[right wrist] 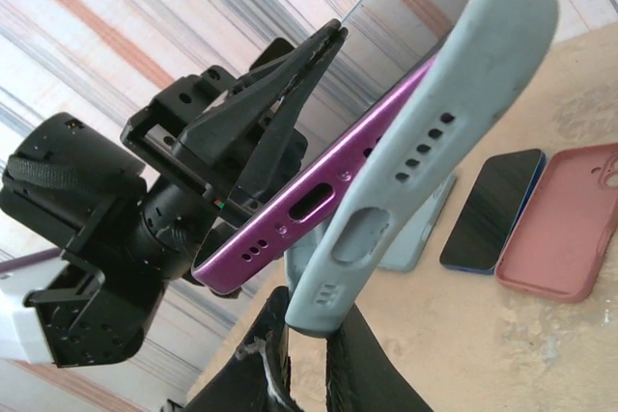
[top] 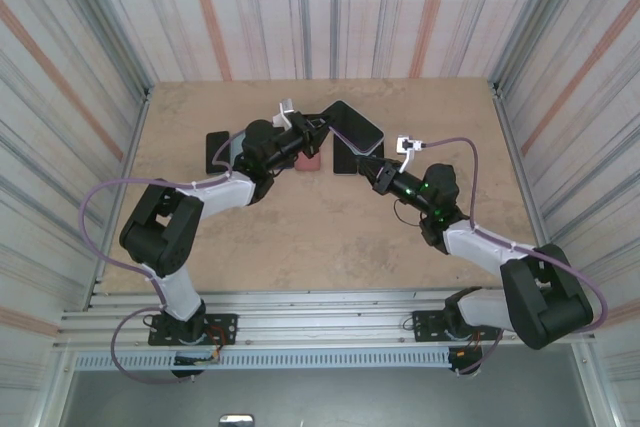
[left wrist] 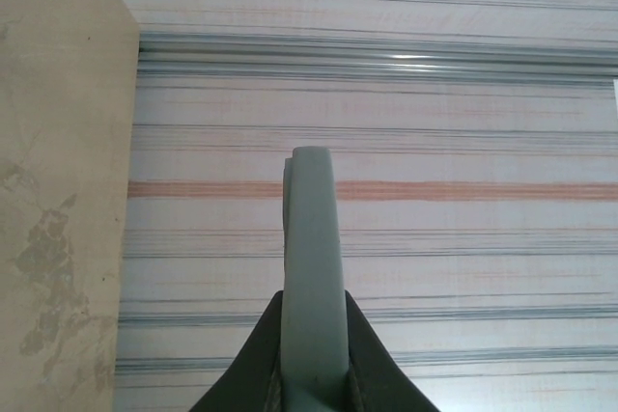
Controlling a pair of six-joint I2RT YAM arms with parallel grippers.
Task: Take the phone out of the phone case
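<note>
Both arms hold the phone [top: 357, 125] tilted above the far middle of the table. It has a purple frame [right wrist: 319, 190] and a dark screen. Its grey-green phone case [right wrist: 454, 94] is peeled away from the phone's bottom end, and the two ends gape apart. My right gripper [right wrist: 314, 320] is shut on that loose bottom end of the case. My left gripper [right wrist: 290, 103] is shut across the phone's long side, one finger lying over the screen. In the left wrist view a grey-green rim [left wrist: 314, 238] stands upright between the left gripper's [left wrist: 314, 320] shut fingers.
On the table below lie a dark phone [right wrist: 492, 209], a pink case [right wrist: 565, 219] and a grey-blue case [right wrist: 425, 238]. A black flat item [top: 217, 152] lies at the far left. Striped walls close in the table on three sides.
</note>
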